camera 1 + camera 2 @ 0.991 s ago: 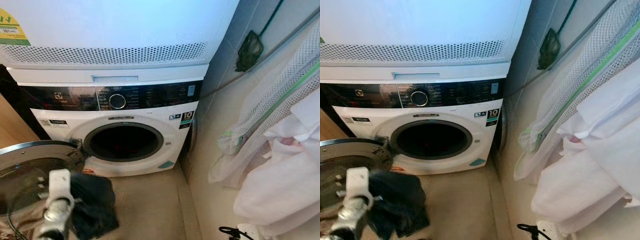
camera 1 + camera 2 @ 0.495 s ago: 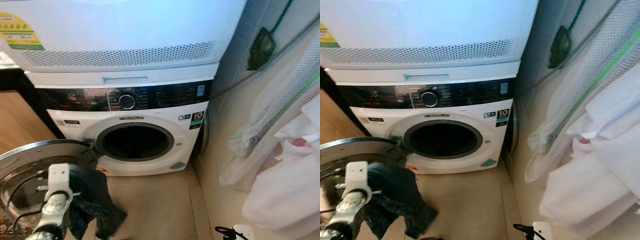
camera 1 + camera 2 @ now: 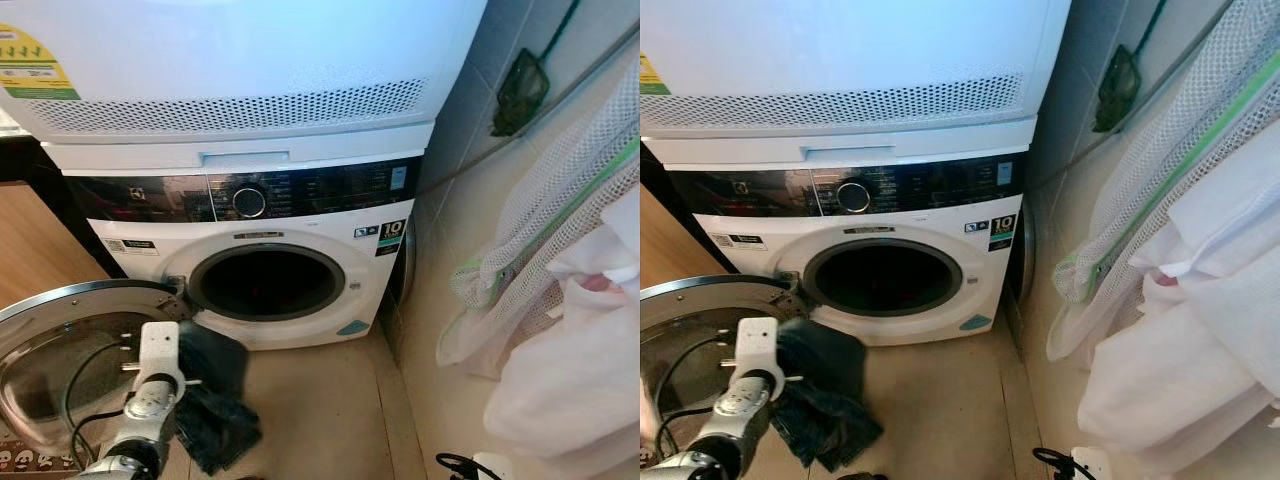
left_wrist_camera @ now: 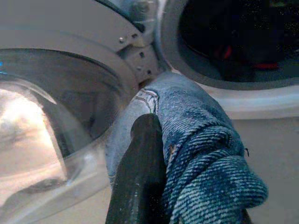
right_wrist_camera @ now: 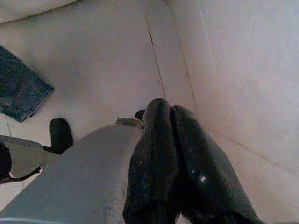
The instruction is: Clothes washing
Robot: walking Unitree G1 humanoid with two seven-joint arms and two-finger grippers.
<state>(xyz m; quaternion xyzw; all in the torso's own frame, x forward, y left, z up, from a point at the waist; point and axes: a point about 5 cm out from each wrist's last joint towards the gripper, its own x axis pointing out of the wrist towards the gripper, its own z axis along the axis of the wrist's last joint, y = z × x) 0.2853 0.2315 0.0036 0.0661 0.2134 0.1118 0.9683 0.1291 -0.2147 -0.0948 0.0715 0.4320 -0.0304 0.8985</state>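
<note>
A white front-loading washer [image 3: 375, 285] stands with its round door [image 3: 70, 350] swung open to the left. Its drum opening [image 3: 267, 282] is dark, with a bit of red cloth [image 4: 227, 50] inside. My left gripper [image 4: 156, 140] is shut on a pair of dark blue jeans [image 3: 215, 400], low and just left of the opening, in front of the door hinge. The jeans drape over one black finger [image 4: 140, 172] and hang toward the floor. My right gripper [image 5: 163, 112] hangs shut, with nothing in it, above the tiled floor.
A white dryer [image 3: 230, 60] is stacked on the washer. On the right wall hang a mesh laundry bag [image 3: 560, 210] and white cloth [image 3: 580, 380]. A black cable [image 3: 460, 465] is at a white socket on the right wall at lower right. A wooden panel [image 3: 30, 250] stands at the left.
My left arm has moved right and forward, carrying the jeans closer to the drum opening. The camera has shifted a little. The right arm has moved a little.
</note>
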